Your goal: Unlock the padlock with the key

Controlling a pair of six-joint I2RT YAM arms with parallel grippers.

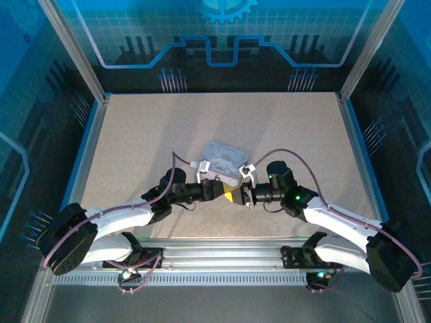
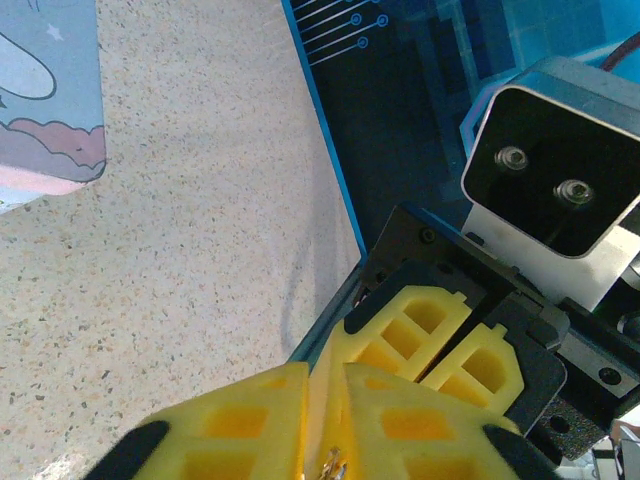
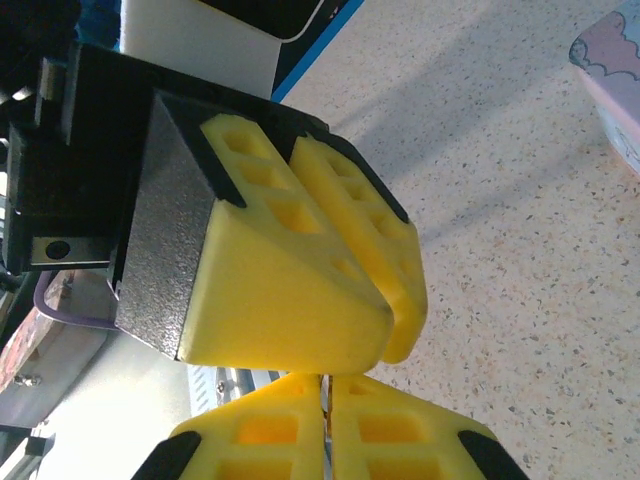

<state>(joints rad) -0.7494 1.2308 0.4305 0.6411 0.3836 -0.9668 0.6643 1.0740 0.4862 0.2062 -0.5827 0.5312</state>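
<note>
Padlock or key [image 2: 335,463], can't tell which, pinched in my closed left gripper [image 2: 322,378]; right gripper [image 3: 324,388] also closed, tip-to-tip, beside tin [image 1: 222,160].

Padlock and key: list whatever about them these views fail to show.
Top view: the left gripper and right gripper meet tip to tip; whatever sits between them is too small to make out.
Left wrist: a metal glint shows between the shut left fingers, cut off by the bottom edge; key or padlock, cannot tell.
Right wrist: the right fingers are pressed shut; anything in their seam is hidden.
</note>
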